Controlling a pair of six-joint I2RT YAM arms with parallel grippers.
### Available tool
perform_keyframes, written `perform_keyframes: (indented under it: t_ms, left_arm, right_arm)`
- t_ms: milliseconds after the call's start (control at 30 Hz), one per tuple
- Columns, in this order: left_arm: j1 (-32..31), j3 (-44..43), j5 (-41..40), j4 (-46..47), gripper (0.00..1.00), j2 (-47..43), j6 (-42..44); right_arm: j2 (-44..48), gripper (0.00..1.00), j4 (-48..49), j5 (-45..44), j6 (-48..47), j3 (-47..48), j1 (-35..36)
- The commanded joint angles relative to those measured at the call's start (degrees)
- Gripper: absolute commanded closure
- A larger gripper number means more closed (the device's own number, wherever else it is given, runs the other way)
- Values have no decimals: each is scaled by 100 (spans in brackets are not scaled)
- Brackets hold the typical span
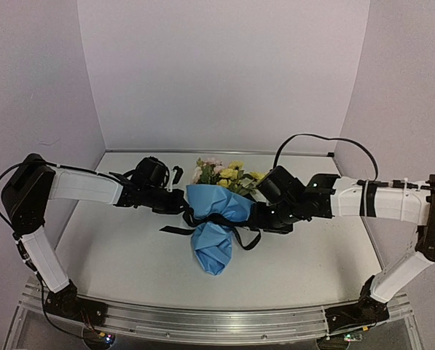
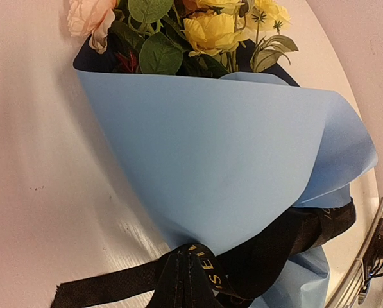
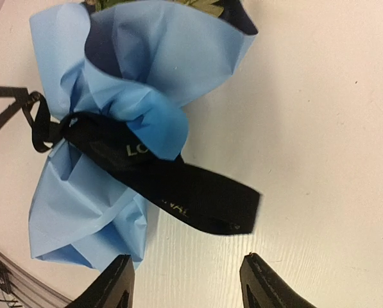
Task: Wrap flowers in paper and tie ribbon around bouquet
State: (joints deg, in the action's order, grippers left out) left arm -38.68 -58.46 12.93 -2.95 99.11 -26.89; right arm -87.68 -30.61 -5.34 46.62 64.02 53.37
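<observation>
Right tool (image 3: 186,263), released, sits below the long black lettered ribbon's (image 3: 178,186) loose end; left tool (image 2: 186,277) clenches it beside the wrap. Blue-papered yellow-and-pink bouquet (image 1: 216,226) lies mid-frame; unheld, the tie may slacken.

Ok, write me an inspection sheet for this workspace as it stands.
Surface: white table, no spills seen.
Job's things: bouquet lying mid-table, flowers pointing away from the arms; light blue paper wrapped round the stems; black ribbon cinched round its waist, one end loose on the table.
Clutter: nothing seen.
Grippers: left tool shut on the ribbon; right tool open, empty, just short of the loose ribbon end.
Cables: black cable looping above the right arm.
Surroundings: plain pale walls; metal rail along the near edge.
</observation>
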Motion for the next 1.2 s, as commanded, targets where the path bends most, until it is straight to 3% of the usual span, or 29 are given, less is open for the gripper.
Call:
perform_keyframes:
  t_ms: [0,133,567,867,1167]
  left_arm:
    - [-3,-154,-2,-33,100,-190,129]
    - [0,-259,-9,-127,100,-156,174]
    - [0,-352,42,-214,100,-145,220]
    - [1,-304,85,-158,100,-164,195]
    - [0,-267,95,-127,100,-188,184]
  right_arm:
    - [168,51,546,101,-74,-493,-477]
    - [4,56,1055,464,0,-802,-854]
    - [-1702,59,2164,1267,-291,-252,-1352]
    - [-1174,64,2905,2238,-502,-970,-1257]
    - [-709,68,2859,2014,-581,-1228,-997]
